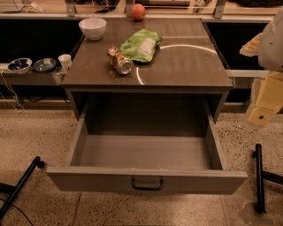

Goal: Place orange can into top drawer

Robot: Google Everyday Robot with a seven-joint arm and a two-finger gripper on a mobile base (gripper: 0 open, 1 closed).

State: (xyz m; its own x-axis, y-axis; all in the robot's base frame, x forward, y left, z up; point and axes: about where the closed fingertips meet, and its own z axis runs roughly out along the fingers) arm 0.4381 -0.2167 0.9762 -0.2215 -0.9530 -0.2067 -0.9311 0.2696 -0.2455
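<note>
Off at the right edge of the view hangs the gripper [264, 103], a cream-yellow part below a white arm section, beside the table and well apart from everything on it. It is wide open, and it holds nothing that can be seen. The orange can [120, 61] lies on its side on the tabletop [185, 66], left of centre, with its shiny silver end turned toward the camera. It is just beside the lower left corner of a green bag [142, 45], which lies flat; I cannot tell whether the two touch. Below the tabletop the top drawer [88, 178] stands pulled out toward the camera, its dark handle [147, 183] at the centre of the front panel, and its grey floor shows bare from wall to wall. The can is on the table, not in the drawer. A white bowl [93, 28] stands upright near the back left corner of the table, and its white outer wall is visible. A red-orange fruit [138, 12] sits at the back edge. On a low shelf to the left stand two small blue bowls [19, 65] and a white cup [65, 61], whose contents cannot be made out.
</note>
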